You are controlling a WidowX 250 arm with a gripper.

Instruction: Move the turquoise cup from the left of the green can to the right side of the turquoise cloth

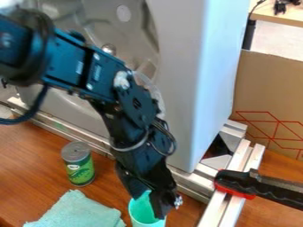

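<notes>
The black gripper [148, 205] hangs low at the bottom centre, right over a teal cup [142, 213]. Its fingers stand apart, with teal cup surface visible between them; one finger overlaps the cup's right side. Whether that finger is inside the cup or in front of it, I cannot tell. Left of the gripper, a green can [80, 168] with a grey top stands upright on the wooden table. A folded teal cloth [82, 212] lies to the left of the cup.
Behind the arm rises a large grey-white appliance body [198, 84]. Metal rails [228, 195] run along its base and toward the front right. A black and red clamp handle [260, 186] extends in from the right. A cardboard panel [266, 88] stands at the right.
</notes>
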